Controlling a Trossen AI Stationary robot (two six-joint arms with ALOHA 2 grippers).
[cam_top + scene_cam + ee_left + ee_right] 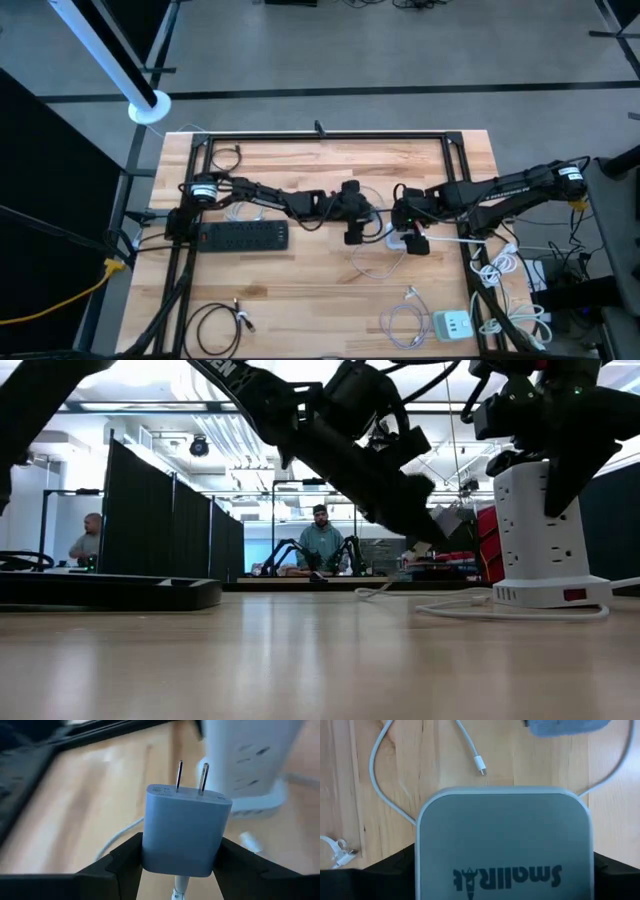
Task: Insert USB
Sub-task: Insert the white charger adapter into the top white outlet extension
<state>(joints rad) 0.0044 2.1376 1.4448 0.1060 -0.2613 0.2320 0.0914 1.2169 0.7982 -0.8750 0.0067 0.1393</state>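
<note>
A white USB wall charger (182,830) sits in my left gripper (180,857), its two prongs (192,775) pointing at a white power tower (250,760) a short way ahead. The tower (545,530) stands upright on its base at mid-table. My right gripper (504,865) is over it, shut on its upper part. In the high view my left gripper (356,232) is just left of the tower (398,240) and my right gripper (410,238) just right of it. A loose white cable plug (480,766) lies on the wood in front of the tower. My left gripper pinches the charger's two opposite side faces (150,845) between its two fingers, toward the cable end. It comes slanting down from the table's left. The charger is lifted clear, prongs forward, and a white cable (179,892) leaves its rear end. My right gripper comes from above, pointing down, with one finger (395,870) on each side of the tower's top (505,830). The tower stands upright with its base (545,595) on the table.
A black power strip (243,236) lies left of centre. A coiled black cable (215,325), white cables (400,320) and a small white charger block (452,324) lie near the front edge. More cables (505,270) hang at the right edge. People (320,540) are beyond the table.
</note>
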